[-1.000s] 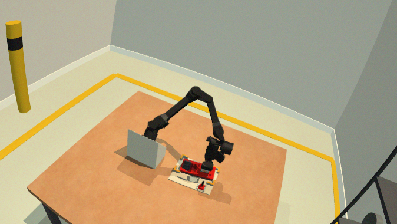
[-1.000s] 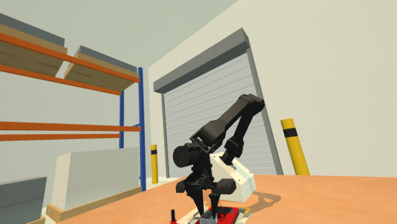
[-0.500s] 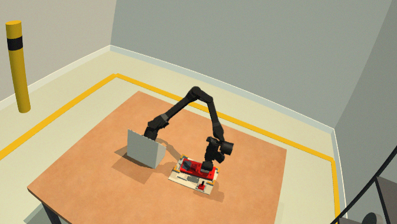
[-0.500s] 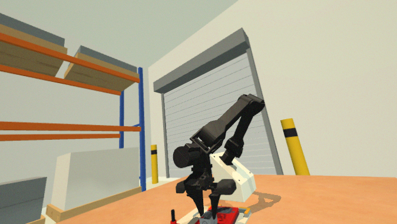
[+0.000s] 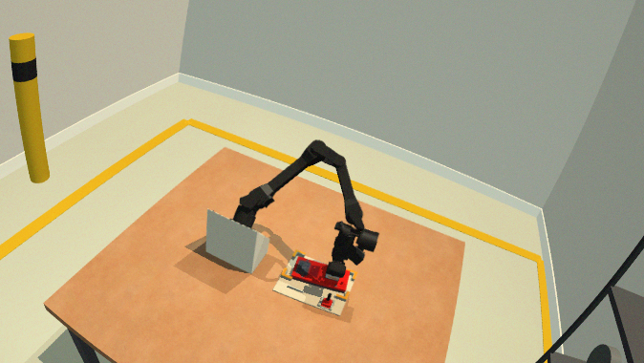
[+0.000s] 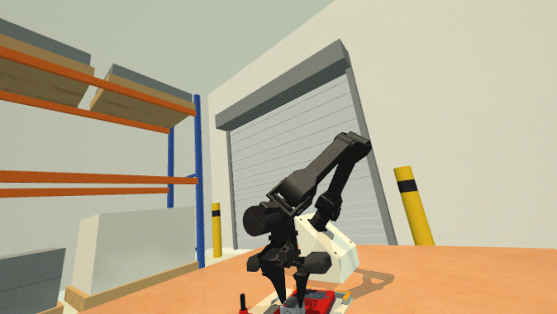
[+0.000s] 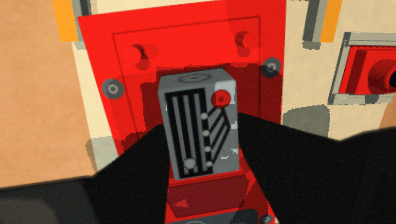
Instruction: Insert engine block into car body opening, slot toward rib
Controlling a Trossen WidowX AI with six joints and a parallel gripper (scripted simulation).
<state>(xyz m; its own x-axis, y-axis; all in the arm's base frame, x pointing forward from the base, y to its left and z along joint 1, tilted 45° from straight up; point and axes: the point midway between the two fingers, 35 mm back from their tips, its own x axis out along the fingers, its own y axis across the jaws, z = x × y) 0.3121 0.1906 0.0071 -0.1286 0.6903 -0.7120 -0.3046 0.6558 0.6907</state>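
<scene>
With its fingers partly open, the engine block (image 6: 292, 309) (image 7: 200, 130) is gripped by the hand (image 5: 335, 273) (image 6: 292, 305) (image 7: 200, 127) over the red car body (image 5: 312, 272) (image 6: 324, 303) (image 7: 185, 40), full seating not confirmable, release and withdrawal still left.

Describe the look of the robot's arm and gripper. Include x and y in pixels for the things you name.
The arm (image 5: 293, 176) (image 6: 320, 167) is black throughout, with long angular links and chunky joints. The gripper (image 6: 292, 305) (image 7: 200, 127) is black too, with two fingers that taper towards narrow tips. No cable or marking can be made out on either.
</scene>
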